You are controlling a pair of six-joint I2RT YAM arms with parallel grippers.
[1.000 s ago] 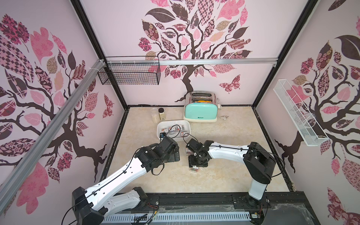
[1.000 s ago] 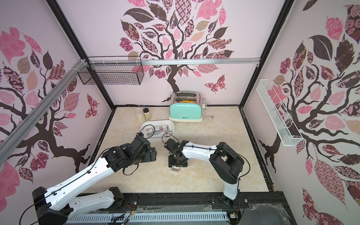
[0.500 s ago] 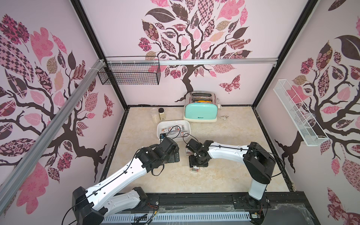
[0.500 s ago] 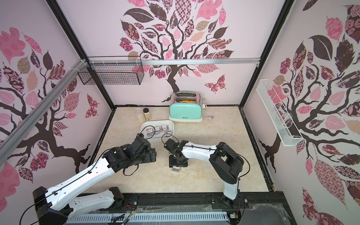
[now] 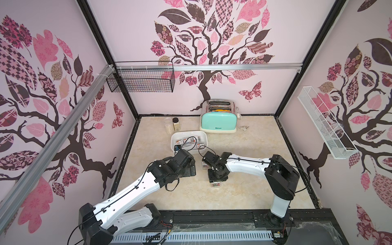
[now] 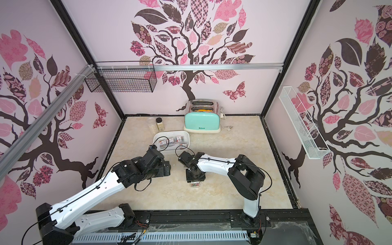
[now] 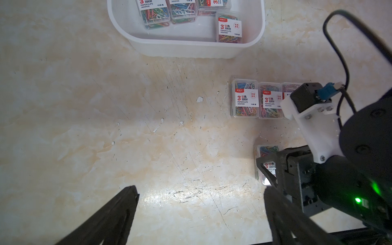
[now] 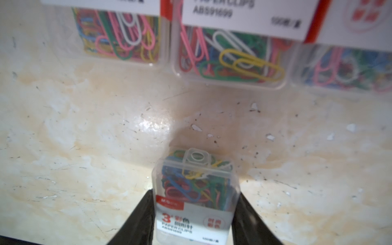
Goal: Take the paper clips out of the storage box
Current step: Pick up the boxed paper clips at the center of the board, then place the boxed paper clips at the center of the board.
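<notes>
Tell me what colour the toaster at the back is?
The toaster is mint green with a shiny silver top. It shows most clearly in both top views.

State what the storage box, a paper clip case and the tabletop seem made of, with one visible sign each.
Storage box: likely white plastic; smooth, rounded moulded wall. Paper clip case: clear rigid plastic; clips show through. Tabletop: glossy, marble-patterned, scratched; stone or laminate, unclear.

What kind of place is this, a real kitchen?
Probably a staged robot test booth: left arm and right arm on a front rail, black-framed walls with tree decals, a mint-green toaster on the tabletop.
</notes>
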